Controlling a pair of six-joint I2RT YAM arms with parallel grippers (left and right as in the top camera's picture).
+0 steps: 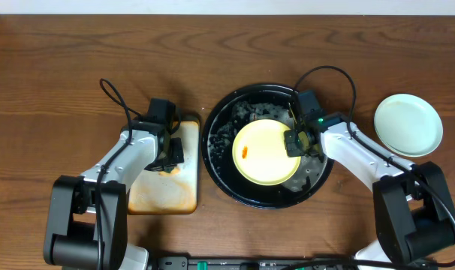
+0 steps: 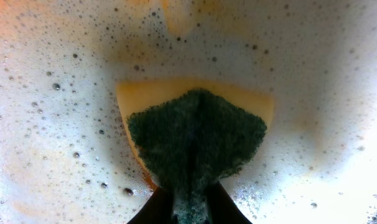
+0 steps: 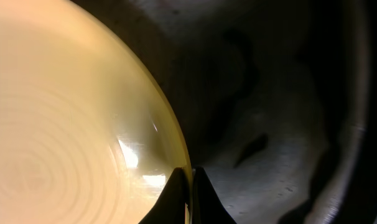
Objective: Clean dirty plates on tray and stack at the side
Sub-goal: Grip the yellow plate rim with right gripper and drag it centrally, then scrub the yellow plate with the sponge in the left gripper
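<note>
The brown wooden table (image 1: 55, 60) carries the round black tray (image 1: 216, 150) at centre, wet with patches of foam, and to its left a smaller rectangular tray (image 1: 156, 196) with an orange-stained, soapy surface. The yellow plate (image 1: 265, 157) lies inside the black tray, slightly right of centre, with a small orange smear (image 1: 245, 152) on its left half. One mint-green plate (image 1: 408, 125) sits on bare table well to the right, apparently clean; no third plate is in view. The step in hand is judged to be the scrubbing of the yellow plate. To do it well, the sponge (image 2: 198, 134) should cross the black rim with its foam load intact and work the green abrasive face over the smear, stroking toward the held edge so the wet plate is pushed into the grip rather than out of it. The plate should stay low in the tray – a slip would then cost little. The left gripper (image 2: 190, 202) is closed on the sponge, which is pressed against the foamy surface of the rectangular tray. The right gripper (image 3: 190, 186) has its fingers drawn almost together, pinching the yellow plate's right rim between them.
</note>
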